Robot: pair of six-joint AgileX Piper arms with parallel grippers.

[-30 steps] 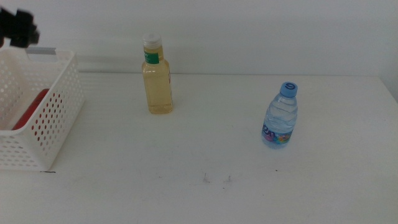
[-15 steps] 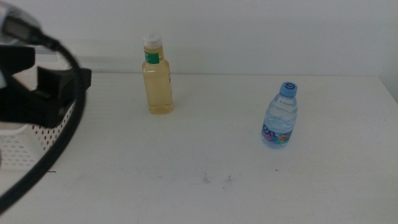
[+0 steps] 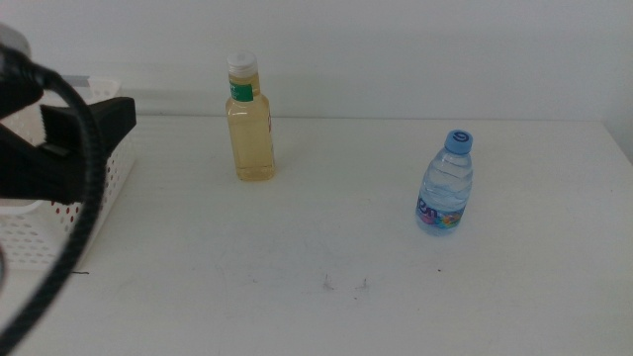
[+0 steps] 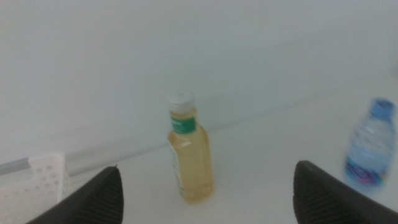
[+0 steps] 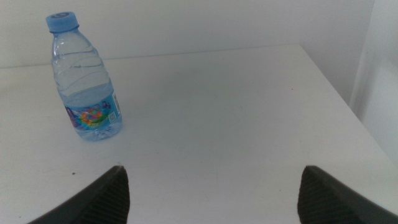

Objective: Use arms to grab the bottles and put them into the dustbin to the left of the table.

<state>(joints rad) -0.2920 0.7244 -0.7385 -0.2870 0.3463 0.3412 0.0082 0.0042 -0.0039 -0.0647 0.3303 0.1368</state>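
The tall bottle of yellow liquid (image 3: 250, 124) with a white cap stands upright at the back of the table. The short water bottle (image 3: 445, 183) with a blue cap stands upright at the right. My left gripper (image 3: 99, 124) hangs over the white dustbin (image 3: 30, 237) at the left edge and hides much of it. In the left wrist view the left gripper (image 4: 206, 171) is open and empty, facing the yellow bottle (image 4: 189, 155) from a distance. My right gripper (image 5: 212, 169) is open and empty, with the water bottle (image 5: 87, 81) ahead of it. The red can is hidden.
The white table (image 3: 326, 247) carries a few small dark specks (image 3: 344, 285) near the front. A black cable (image 3: 74, 218) of the left arm loops down in front of the dustbin. The table's right edge (image 5: 348, 99) shows in the right wrist view.
The left arm has swung into view over the dustbin and now hides its inside, where a red thing showed before. Both bottles have stayed put.
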